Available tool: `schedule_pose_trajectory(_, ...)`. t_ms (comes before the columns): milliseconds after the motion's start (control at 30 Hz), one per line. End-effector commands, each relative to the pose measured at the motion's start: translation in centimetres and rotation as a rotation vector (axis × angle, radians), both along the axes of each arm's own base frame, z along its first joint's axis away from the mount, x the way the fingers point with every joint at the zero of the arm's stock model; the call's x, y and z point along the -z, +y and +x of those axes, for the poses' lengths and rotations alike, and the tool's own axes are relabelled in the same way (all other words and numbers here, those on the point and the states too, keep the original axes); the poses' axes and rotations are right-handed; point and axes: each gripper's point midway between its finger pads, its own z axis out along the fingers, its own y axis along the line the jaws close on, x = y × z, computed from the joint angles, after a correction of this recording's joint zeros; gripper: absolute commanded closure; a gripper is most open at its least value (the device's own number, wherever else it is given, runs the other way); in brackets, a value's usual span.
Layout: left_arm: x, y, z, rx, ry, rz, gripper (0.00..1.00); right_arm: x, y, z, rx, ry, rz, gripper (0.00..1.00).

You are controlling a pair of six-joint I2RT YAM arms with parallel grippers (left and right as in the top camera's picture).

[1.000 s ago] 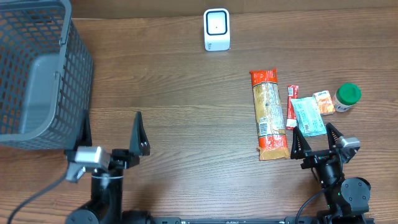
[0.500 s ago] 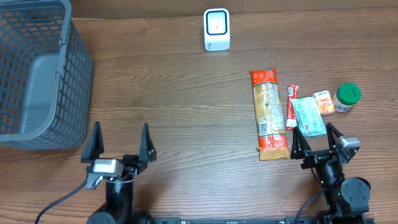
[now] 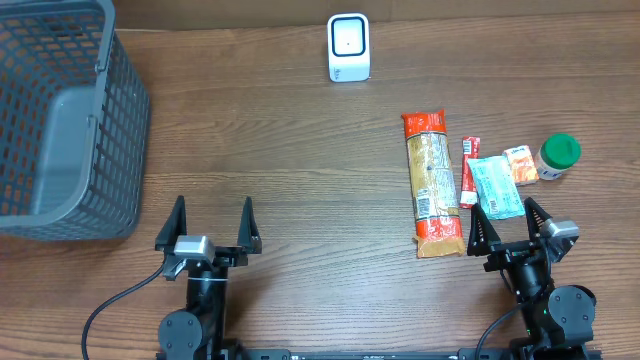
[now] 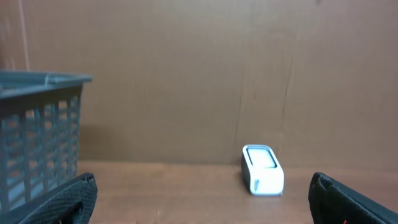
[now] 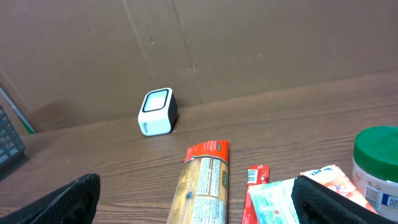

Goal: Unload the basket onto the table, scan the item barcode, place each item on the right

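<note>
The white scanner [image 3: 349,47] stands at the far middle of the table, also seen in the left wrist view [image 4: 263,169] and the right wrist view [image 5: 158,112]. The items lie at the right: a long pasta packet [image 3: 432,183] [image 5: 204,186], a red stick pack [image 3: 468,171] [image 5: 255,183], a teal packet [image 3: 495,187] [image 5: 273,202], an orange packet [image 3: 520,165] and a green-lidded jar [image 3: 558,156] [image 5: 376,165]. My right gripper [image 3: 508,228] [image 5: 196,208] is open just short of the packets, holding nothing. My left gripper [image 3: 212,225] [image 4: 202,208] is open and empty at the near left, facing the scanner.
A grey mesh basket [image 3: 125,90] [image 4: 43,124] stands at the far left of the wooden table. A brown cardboard wall runs along the table's far edge.
The left arm has swung right and squared up toward the far wall, away from the basket. The right arm and the items have not moved.
</note>
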Motion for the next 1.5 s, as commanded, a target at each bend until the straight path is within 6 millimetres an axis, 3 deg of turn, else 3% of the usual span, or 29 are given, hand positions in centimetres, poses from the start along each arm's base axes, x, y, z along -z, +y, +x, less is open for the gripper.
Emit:
schedule_pose_trajectory(0, 1.8, 0.0, 0.3, 0.004, 0.038, 0.006, 0.00, 0.2, -0.2, 0.0, 0.006, -0.002, 0.003, 0.00)
schedule_pose_trajectory(400, 8.5, 0.9, 0.7, -0.044, 0.304, -0.006, 0.00, 0.2, -0.2, 0.0, 0.006, -0.002, 0.003, 0.00)
schedule_pose_trajectory(1467, 8.4, 0.9, 0.7, -0.051, 0.301, 0.019, 0.00, 0.2, -0.2, 0.0, 0.006, -0.002, 0.003, 0.00)
